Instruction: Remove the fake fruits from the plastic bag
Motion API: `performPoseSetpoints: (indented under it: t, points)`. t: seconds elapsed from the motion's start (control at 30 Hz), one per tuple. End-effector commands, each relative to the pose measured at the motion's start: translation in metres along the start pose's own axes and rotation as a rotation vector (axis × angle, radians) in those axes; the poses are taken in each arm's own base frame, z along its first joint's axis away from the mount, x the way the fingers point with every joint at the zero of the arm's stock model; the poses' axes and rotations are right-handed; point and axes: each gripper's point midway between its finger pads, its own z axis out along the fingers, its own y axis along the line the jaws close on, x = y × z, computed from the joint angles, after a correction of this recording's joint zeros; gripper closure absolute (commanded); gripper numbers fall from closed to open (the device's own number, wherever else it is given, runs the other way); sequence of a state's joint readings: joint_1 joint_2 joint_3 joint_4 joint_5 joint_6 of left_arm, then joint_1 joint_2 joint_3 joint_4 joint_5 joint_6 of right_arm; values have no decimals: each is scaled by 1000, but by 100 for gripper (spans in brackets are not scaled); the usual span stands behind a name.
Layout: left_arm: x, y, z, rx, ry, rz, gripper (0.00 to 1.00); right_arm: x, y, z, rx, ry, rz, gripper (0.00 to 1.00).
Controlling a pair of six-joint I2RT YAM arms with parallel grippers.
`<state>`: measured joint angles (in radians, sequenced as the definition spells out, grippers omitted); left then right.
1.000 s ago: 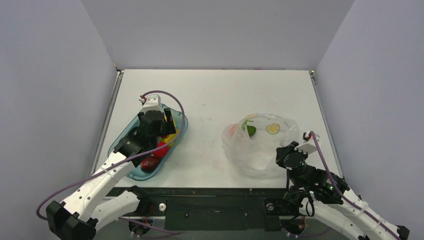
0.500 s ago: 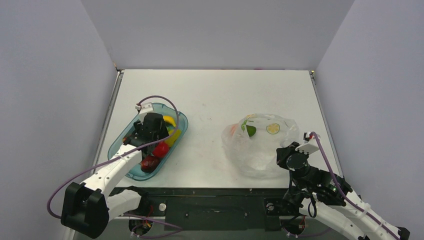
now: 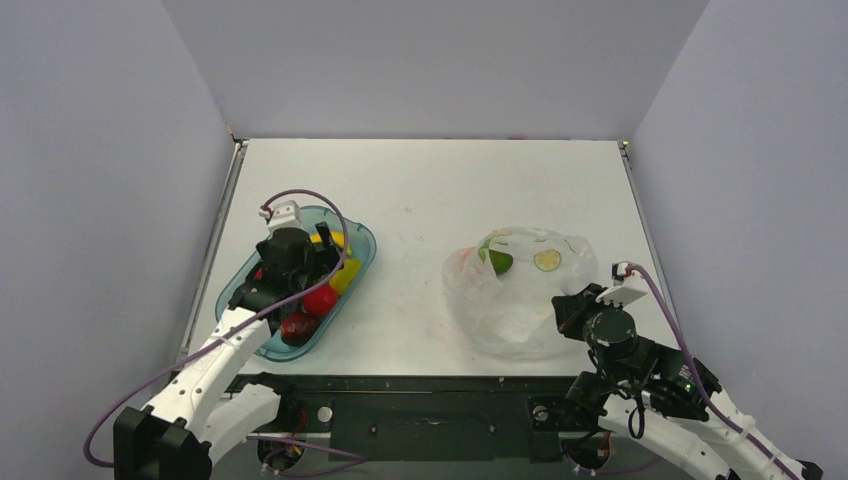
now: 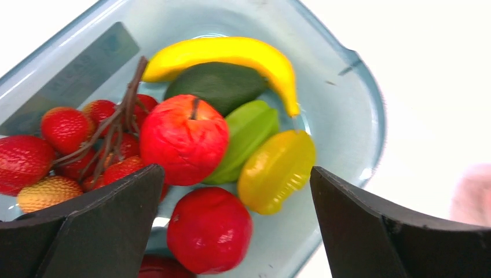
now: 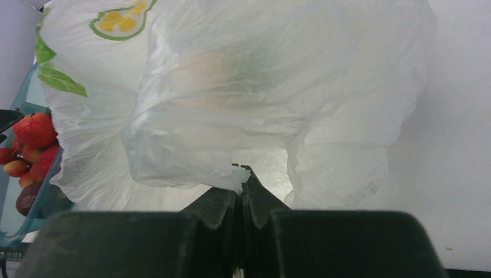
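1. A thin whitish plastic bag [image 3: 520,295] lies crumpled on the right half of the white table [image 3: 420,180], well apart from a teal tray [image 3: 364,262] on the left.
2. The right gripper [image 3: 562,306] sits at the bag's near right edge, jaws pressed together on a small fold of the film.
3. A green piece [image 3: 500,262] shows through the film near the bag's far side. Beside it is a blurred orange shape [image 5: 214,65], too hazy to name.
4. The left gripper [image 4: 235,174] hangs over the tray, jaws spread wide and holding nothing.
5. Beneath it, a yellow banana [image 4: 231,52] curves along the tray's far wall. A red apple [image 4: 184,139] lies in the middle, with a light green fruit [image 4: 250,130] touching it.
6. A round red fruit [image 4: 209,229] lies nearest, between the jaws.
7. A cluster of red berries [image 4: 69,139] lies just left of the apple.
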<state>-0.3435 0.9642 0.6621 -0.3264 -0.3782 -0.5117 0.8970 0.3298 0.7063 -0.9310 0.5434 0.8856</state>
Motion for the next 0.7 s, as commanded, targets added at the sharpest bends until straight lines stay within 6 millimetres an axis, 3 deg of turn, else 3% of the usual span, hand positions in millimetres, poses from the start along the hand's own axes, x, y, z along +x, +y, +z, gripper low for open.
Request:
performPoseSetpoints:
  t: [0.0, 0.23, 0.33, 0.43, 0.5, 0.53, 0.57, 0.67]
  points:
    - [-49, -58, -38, 304, -68, -54, 3, -36, 19, -14, -56, -63, -6, 100]
    - [-79, -148, -108, 826, -10, -118, 3, -85, 32, -12, 65, -149, -62, 100]
    - [-82, -187, -146, 1097, 46, -124, 3, -105, 31, -12, 137, -190, -116, 100]
    - [-68, -232, -194, 1288, 72, -18, 3, -128, 32, -21, 165, -233, -147, 100]
    - [-56, -258, -221, 1351, 72, 53, 3, -131, 37, -26, 120, -223, -171, 100]
    - [-49, -268, -224, 1358, 80, 72, 3, -130, 41, -29, 81, -218, -171, 100]
    - [-43, -281, -241, 1392, 62, 96, 3, -119, 53, -29, -1, -168, -194, 100]
    - [-19, -308, -249, 1383, 64, 105, 4, -94, 81, -33, -194, -75, -186, 100]
